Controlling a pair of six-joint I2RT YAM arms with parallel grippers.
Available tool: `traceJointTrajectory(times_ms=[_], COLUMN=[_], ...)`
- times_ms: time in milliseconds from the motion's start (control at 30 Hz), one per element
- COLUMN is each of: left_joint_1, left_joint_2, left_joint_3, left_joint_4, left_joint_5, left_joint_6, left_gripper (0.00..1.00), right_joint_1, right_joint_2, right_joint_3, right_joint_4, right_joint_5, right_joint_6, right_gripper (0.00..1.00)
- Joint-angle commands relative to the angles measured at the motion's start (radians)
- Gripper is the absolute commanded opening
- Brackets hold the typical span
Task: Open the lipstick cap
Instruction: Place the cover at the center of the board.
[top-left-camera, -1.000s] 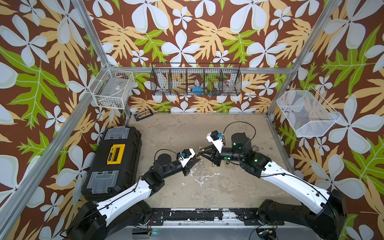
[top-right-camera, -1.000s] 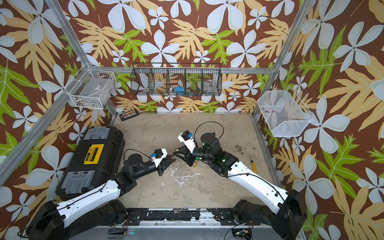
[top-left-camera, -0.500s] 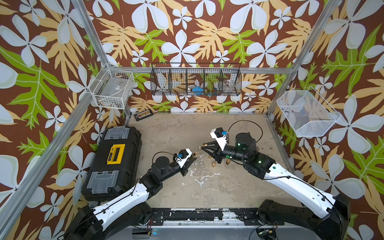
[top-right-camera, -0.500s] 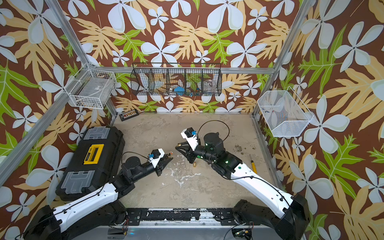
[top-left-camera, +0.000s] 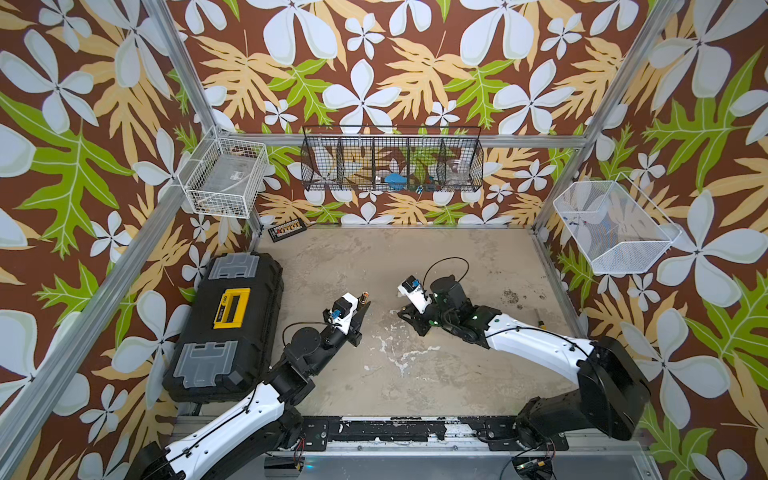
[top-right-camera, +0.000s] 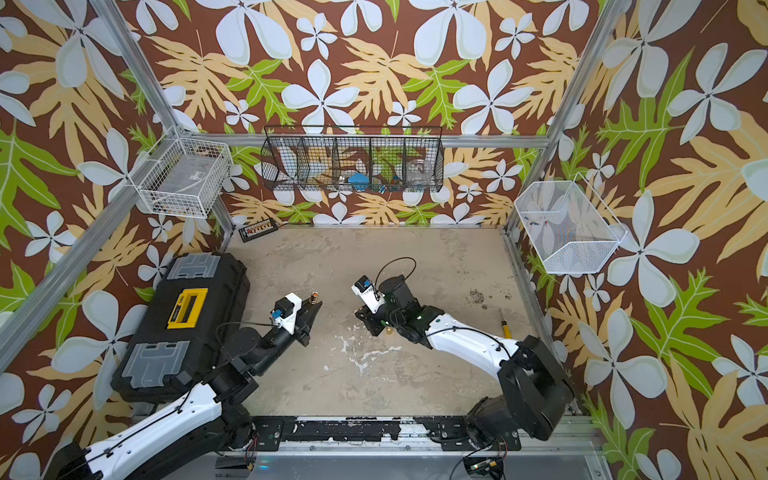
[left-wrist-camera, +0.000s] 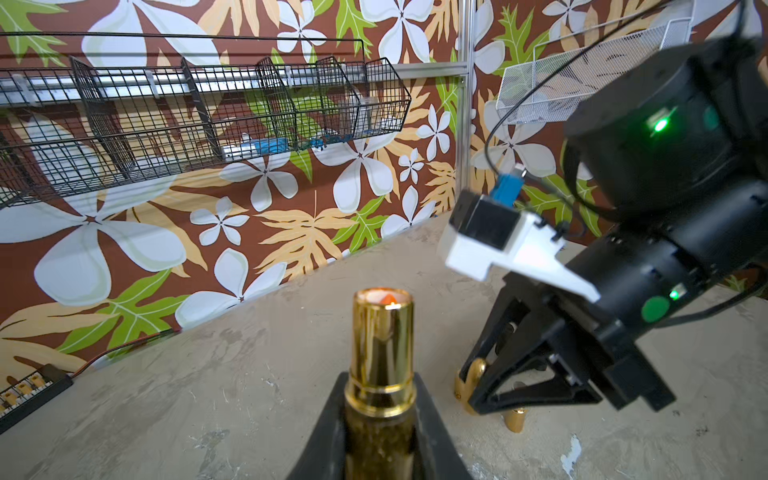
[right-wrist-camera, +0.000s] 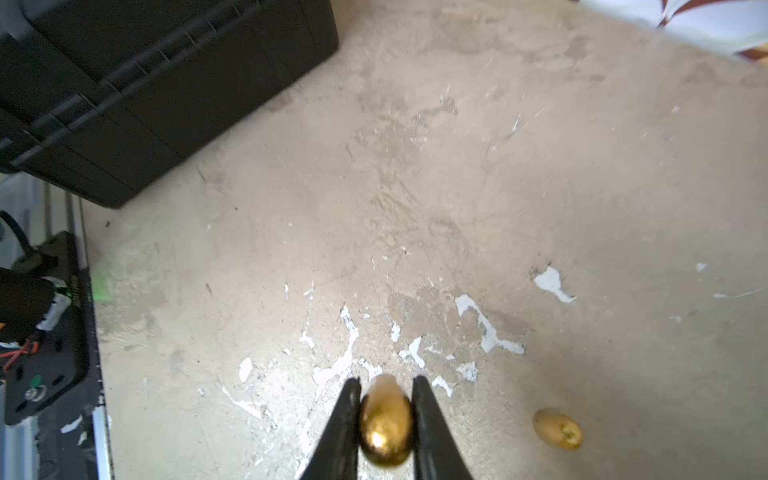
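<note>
Left wrist view: the left tool (left-wrist-camera: 380, 390) grips the shiny gold lipstick tube (left-wrist-camera: 382, 332) by its base. The tube's mouth is bare and an orange-red tip shows inside.
Right wrist view: the right tool (right-wrist-camera: 386, 382) is pinched narrow on the rounded gold cap (right-wrist-camera: 385, 424), low over the worn beige tabletop (right-wrist-camera: 457, 187).
Change: a second ago the two tools met nose to nose mid-tabletop. Now both top views show them well apart, the tube with the left tool and the cap with the right.
Meaning: the cap is off the tube, so the opening itself looks done. At most, setting the parts down remains.
Loose piece: a second small gold object (right-wrist-camera: 557, 429) lies on the tabletop near the right tool; I cannot tell what it is.
Back wall: a black wire basket (top-left-camera: 390, 133) holds a blue item and some clear ones.
Left wall: a white wire basket (top-left-camera: 224, 212) holds a clear flat pack.
Right wall: a white mesh basket (top-left-camera: 631, 257) is nearly bare, with a few bits too small to name.
Left edge: a black-and-yellow toolbox (top-left-camera: 226, 324) has its lid shut, so its contents are hidden.
</note>
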Motion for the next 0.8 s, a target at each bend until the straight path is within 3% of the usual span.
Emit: traceJointTrajectory(times_ms=[0, 267, 767], left_joint_1=[0.001, 0.001, 0.002], left_joint_2=[-0.013, -0.052, -0.052], left_joint_3=[-0.003, -0.019, -0.045], left_joint_4=[0.048, 0.046, 0.066], left_joint_5=[-0.004, -0.027, -0.002], left_joint_6=[-0.002, -0.011, -0.012], left_gripper=[0.13, 0.13, 0.14], right_joint_1=[0.005, 0.010, 0.012], right_joint_2=[0.084, 0.303, 0.414], right_joint_3=[0.017, 0.101, 0.134], right_joint_4=[0.068, 0.079, 0.099], right_joint_5=[0.051, 0.152, 0.260], right_joint_6=[-0.025, -0.013, 0.012], right_gripper=[0.21, 0.21, 0.24])
